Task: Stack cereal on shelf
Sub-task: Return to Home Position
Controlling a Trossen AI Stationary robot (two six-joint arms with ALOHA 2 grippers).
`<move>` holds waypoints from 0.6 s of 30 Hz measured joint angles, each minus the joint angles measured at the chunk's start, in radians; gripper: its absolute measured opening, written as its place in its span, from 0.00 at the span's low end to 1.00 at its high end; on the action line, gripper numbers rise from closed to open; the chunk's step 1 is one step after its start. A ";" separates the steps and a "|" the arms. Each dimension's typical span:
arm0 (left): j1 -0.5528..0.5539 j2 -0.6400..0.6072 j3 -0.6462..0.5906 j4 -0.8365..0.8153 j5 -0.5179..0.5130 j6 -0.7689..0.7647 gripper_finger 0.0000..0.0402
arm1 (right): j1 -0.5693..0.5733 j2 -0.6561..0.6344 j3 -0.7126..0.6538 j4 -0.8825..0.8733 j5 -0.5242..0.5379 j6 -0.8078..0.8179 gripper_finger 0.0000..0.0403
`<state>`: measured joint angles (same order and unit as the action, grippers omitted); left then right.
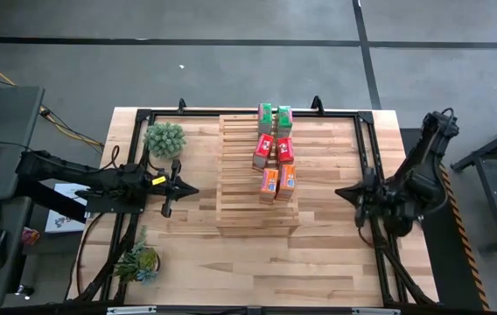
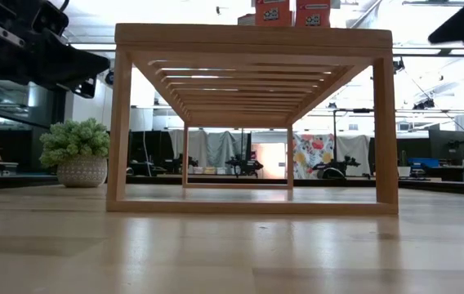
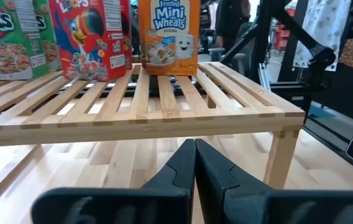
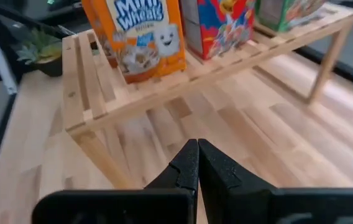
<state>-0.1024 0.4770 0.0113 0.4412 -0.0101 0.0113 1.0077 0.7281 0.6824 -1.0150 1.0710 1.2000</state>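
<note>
Six small cereal boxes stand upright on the slatted top of the pale wooden shelf [image 1: 257, 175]: two green [image 1: 275, 116] at the far end, two red-pink [image 1: 272, 150] in the middle, two orange [image 1: 277, 182] nearest. In the left wrist view I see a green box [image 3: 2, 37], a red one [image 3: 89, 37] and an orange one [image 3: 167, 34]. My left gripper [image 1: 194, 188] is shut, left of the shelf, touching nothing. My right gripper [image 1: 339, 191] is shut, right of the shelf, also free.
A potted plant [image 1: 164, 139] sits on the table left of the shelf's far end; a second plant [image 1: 137, 261] lies near the table's near left corner. A black frame [image 1: 367, 131] edges the tabletop. Bare wood lies in front of the shelf.
</note>
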 joint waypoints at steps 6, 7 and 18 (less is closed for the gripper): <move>0.000 0.000 0.000 -0.002 -0.001 0.000 0.00 | -0.182 -0.236 -0.203 0.490 -0.138 -0.509 0.00; 0.000 0.000 0.000 -0.002 -0.001 0.000 0.00 | -0.222 -0.266 -0.233 0.581 -0.186 -0.605 0.00; 0.000 0.000 0.000 -0.003 -0.002 0.000 0.00 | -0.541 -0.495 -0.486 0.882 -0.460 -0.976 0.00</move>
<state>-0.1024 0.4774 0.0116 0.4377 -0.0118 0.0113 0.4665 0.2330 0.1962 -0.1332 0.6110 0.2235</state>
